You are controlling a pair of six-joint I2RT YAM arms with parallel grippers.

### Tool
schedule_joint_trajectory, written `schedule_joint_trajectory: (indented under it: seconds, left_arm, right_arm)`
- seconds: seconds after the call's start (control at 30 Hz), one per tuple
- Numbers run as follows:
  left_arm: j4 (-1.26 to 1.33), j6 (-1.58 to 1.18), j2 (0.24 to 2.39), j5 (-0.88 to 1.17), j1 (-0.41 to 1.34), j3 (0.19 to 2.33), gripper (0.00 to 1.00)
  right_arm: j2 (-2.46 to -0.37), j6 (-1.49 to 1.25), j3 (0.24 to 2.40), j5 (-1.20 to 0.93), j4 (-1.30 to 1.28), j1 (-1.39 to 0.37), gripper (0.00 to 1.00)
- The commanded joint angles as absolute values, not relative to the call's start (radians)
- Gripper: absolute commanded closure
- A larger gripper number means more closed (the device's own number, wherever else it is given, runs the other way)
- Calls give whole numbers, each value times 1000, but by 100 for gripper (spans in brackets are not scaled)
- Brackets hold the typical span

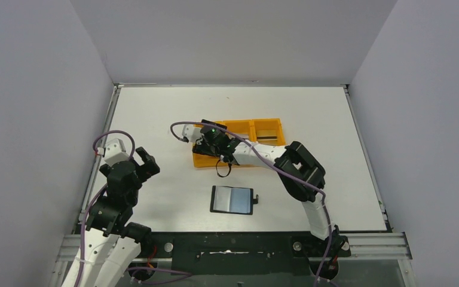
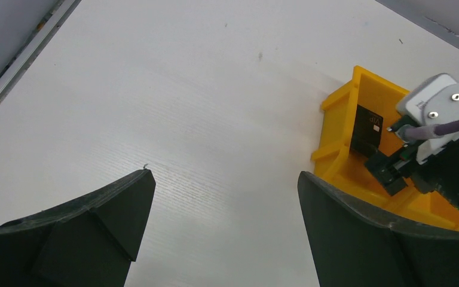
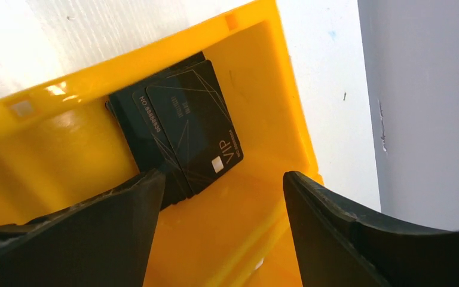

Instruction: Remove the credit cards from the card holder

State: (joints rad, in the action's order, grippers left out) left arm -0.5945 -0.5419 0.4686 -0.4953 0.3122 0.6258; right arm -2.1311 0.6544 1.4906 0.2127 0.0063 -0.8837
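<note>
At the left, the left gripper (image 2: 225, 176) is hovering over the flat white table (image 1: 155, 113). Its jaws are standing wide apart and gripping nothing.

Right of it, toward the middle of the table, the orange plastic three-compartment tray (image 3: 263, 54) is sitting with the right arm reaching into its left compartment. The right gripper (image 3: 222, 174) is hanging just above that compartment's floor, its two dark fingers spread apart with nothing clamped between them. Just beyond the fingertips, a few thin black rectangular plastic cards (image 3: 185, 128) are lying overlapped in the compartment's corner, leaning against the tray wall. The top one is showing pale "VIP" lettering. Whether the left finger is touching the lowest card's edge, I cannot tell.

Nearer than the tray, the flat black bifold card holder (image 1: 233, 200) is lying open on the table. Its shiny blue-grey inner pockets are facing up and a small black tab (image 1: 256, 197) is sticking out at its right edge.

Further right, a thin gold rectangular card with a dark stripe (image 1: 267, 135) is lying in the tray's right compartment.
</note>
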Motion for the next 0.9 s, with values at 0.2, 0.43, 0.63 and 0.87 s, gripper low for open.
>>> schedule_joint_trajectory:
  seconds: [0.2,0.43,0.63,0.87]
  left_arm:
    - [-561,-534,485,-486,305,665,8]
    - [-544,-521,516,-455,301,661,8]
    - [-530,-512,549,-430,293,661,7]
    - [-510,-500,587,-388,268,661,7]
  right_arm:
    - [-1699,399,1260,258,285,-877,19]
    - [-1294,-56,902,508,295,-873,2]
    - [-1091,-524,721,339,9,-860,1]
    - [-1118,-938,574,242,-109,-958,8]
